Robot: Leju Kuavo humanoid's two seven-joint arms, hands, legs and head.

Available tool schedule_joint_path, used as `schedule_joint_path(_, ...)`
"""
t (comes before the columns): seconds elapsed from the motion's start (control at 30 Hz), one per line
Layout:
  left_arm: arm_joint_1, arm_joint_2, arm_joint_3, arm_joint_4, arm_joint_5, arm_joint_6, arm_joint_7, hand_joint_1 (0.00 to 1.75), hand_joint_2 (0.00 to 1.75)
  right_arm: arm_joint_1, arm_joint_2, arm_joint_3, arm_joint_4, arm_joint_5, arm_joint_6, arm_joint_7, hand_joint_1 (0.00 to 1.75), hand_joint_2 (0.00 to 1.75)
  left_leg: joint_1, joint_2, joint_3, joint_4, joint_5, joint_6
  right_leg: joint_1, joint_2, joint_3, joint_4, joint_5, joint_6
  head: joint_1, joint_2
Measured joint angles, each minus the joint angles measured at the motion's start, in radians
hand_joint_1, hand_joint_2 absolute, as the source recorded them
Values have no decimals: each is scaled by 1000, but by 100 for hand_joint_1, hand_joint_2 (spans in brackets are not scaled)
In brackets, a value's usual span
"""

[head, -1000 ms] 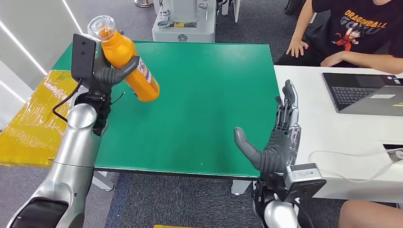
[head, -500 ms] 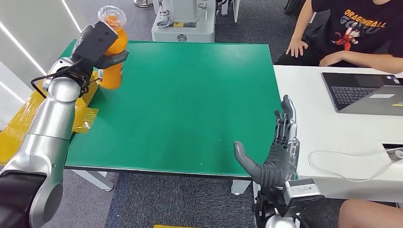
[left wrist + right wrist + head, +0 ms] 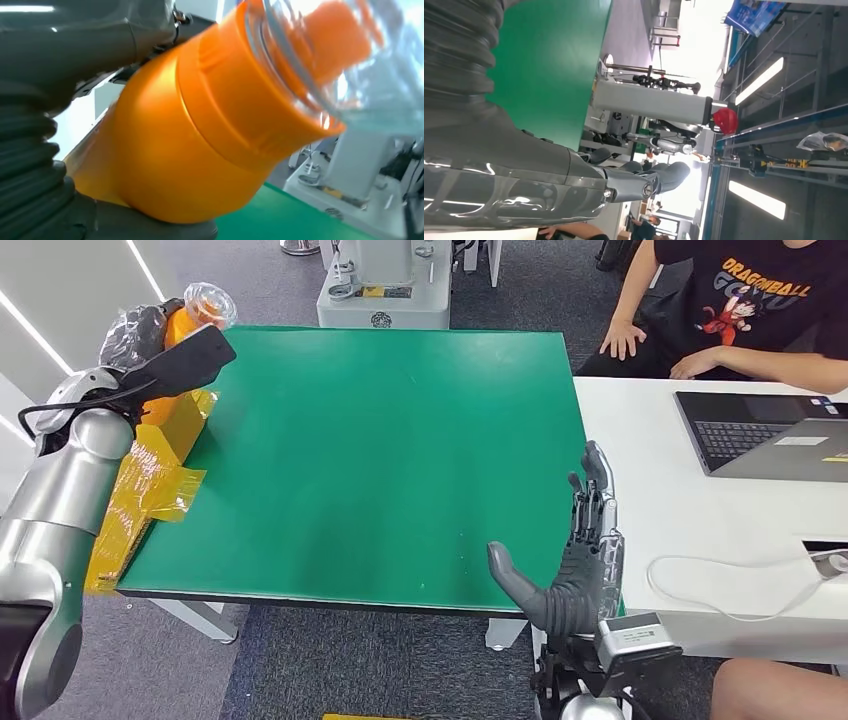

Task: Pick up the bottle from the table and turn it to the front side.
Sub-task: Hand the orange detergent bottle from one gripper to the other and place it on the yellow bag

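My left hand grips an orange bottle with a clear cap, held in the air above the far left corner of the green table. The wrist camera and the hand cover most of the bottle in the head view. In the left wrist view the bottle sits close, with its clear cap pointing away and my left hand wrapped around its body. My right hand stands open and upright at the table's near right edge, holding nothing. The right wrist view shows my right hand beside the green tabletop.
Yellow crinkled wrapping lies along the table's left edge. A white desk with a laptop and a cable stands to the right, where a person sits. A grey machine stands behind the table.
My left arm has swung further out to the left and back with the bottle, whose cap now leans to the right. My right hand has sunk slightly.
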Motion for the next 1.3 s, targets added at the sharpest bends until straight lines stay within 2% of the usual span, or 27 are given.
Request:
schedule_joint_path(0.1, 27, 81, -14, -4, -14, -18, -83, 175, 175, 7, -5, -5, -6, -12, 5, -6, 0, 175, 0, 3, 0, 0, 0, -1, 0, 3, -2, 0, 0, -1, 0, 0)
schedule_joint_path(0.2, 49, 145, -32, -6, -30, -46, -119, 175, 175, 12, -8, -13, -11, -19, 11, -9, 0, 175, 0, 2, 0, 0, 0, -1, 0, 2, -2, 0, 0, -2, 0, 0)
schedule_joint_path(0.33, 79, 192, -68, -6, -75, -76, -134, 175, 175, 14, -8, -22, -17, -19, 24, -10, 0, 175, 0, 1, 0, 0, 0, -1, 0, 1, -2, 0, -1, -2, 0, 0)
schedule_joint_path(0.47, 96, 211, -117, -3, -118, -95, -145, 175, 175, 20, -8, -26, -17, -16, 27, -11, 0, 175, 0, 0, 0, 0, 0, -1, 0, 0, -1, 0, 0, -2, 0, 0)
schedule_joint_path(0.63, 80, 209, -197, 29, -168, -121, -172, 175, 175, 32, -8, -37, -16, -16, 22, -16, 0, 175, 0, 0, 0, 1, 0, -1, 0, 0, -1, 0, 0, -2, 0, 0)
schedule_joint_path(0.77, 37, 193, -276, 74, -208, -138, -197, 175, 175, 40, -8, -44, -16, -23, 16, -20, 0, 175, 0, 0, 0, 1, 0, -1, 0, 0, -1, -1, 0, -2, 0, 0)
schedule_joint_path(0.97, -17, 136, -383, 149, -224, -172, -213, 175, 175, 64, -8, -47, -20, -26, 10, -21, 0, 175, 0, 0, 0, 1, 0, -1, 0, 0, -1, 0, 0, -3, 0, 0)
schedule_joint_path(1.3, -18, 43, -463, 244, -210, -158, -222, 175, 175, 122, -8, -48, -70, -20, -4, -28, 0, 175, 0, -1, 0, 1, 0, -1, 0, -1, -1, 0, 0, -3, 0, 0)
